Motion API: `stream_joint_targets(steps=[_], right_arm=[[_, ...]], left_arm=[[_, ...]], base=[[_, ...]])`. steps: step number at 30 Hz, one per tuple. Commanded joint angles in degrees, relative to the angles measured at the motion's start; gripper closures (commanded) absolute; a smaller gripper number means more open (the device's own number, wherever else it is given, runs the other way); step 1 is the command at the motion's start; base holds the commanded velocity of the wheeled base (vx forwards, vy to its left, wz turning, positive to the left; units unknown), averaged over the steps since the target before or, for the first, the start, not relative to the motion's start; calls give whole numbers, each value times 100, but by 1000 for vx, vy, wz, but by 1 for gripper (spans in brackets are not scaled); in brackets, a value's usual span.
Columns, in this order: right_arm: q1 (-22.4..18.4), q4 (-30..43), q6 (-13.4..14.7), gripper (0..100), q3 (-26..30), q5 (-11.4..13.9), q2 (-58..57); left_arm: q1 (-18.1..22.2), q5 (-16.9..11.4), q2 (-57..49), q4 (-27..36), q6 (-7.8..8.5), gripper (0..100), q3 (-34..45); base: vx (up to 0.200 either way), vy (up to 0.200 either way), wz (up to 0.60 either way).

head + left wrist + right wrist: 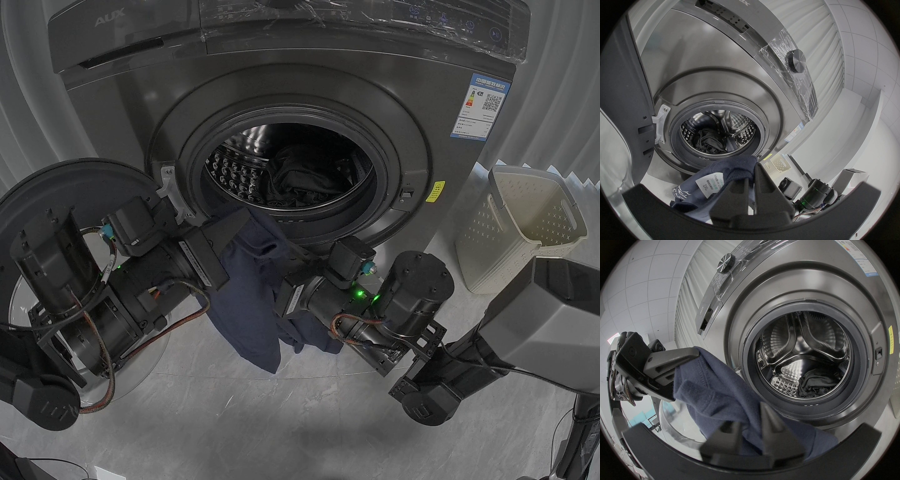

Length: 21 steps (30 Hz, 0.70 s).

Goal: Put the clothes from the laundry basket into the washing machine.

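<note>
The left claw [751, 175] and right claw [750, 419] each pinch the navy garment [250, 300], spreading it at the drum's [234, 172] 6 o'clock, likely to feed it in.

Washer [125, 112]: one.
Door [75, 187]: one.
Dial [796, 61]: one.
Stickers: two on the washer front, a blue label [480, 106] and a yellow sticker [435, 191].
Basket [481, 244]: one.
Clothes: two lots, a navy garment [250, 312] and a black heap [300, 175]; the pieces in the heap cannot be counted.
Tag [709, 184]: one, white.
Grippers: two, left gripper [751, 175] and right gripper [750, 418].
</note>
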Motion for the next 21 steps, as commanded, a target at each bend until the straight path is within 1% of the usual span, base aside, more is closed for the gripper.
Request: stream_joint_targets(steps=[1,4,9,11,16,21], right_arm=[[-48,-1,-8,100,33,-4,-110],[-109,16,-17,100,235,-4,-409],[-347,25,-61,100,832,48,-910],[-356,25,-61,100,973,75,-972],[-189,16,-61,100,1307,128,-989],[-329,25,-105,100,1430,128,-936]], left_arm=[[-1,1,18,-4,-1,100,25],[-1,1,9,5,-1,100,42],[69,1,9,13,7,100,42],[69,1,18,13,7,100,42],[78,1,27,13,7,100,7],[78,1,-35,13,7,100,33]], base=[[0,0,0],[0,0,0],[0,0,0],[0,0,0],[0,0,0],[0,0,0]])
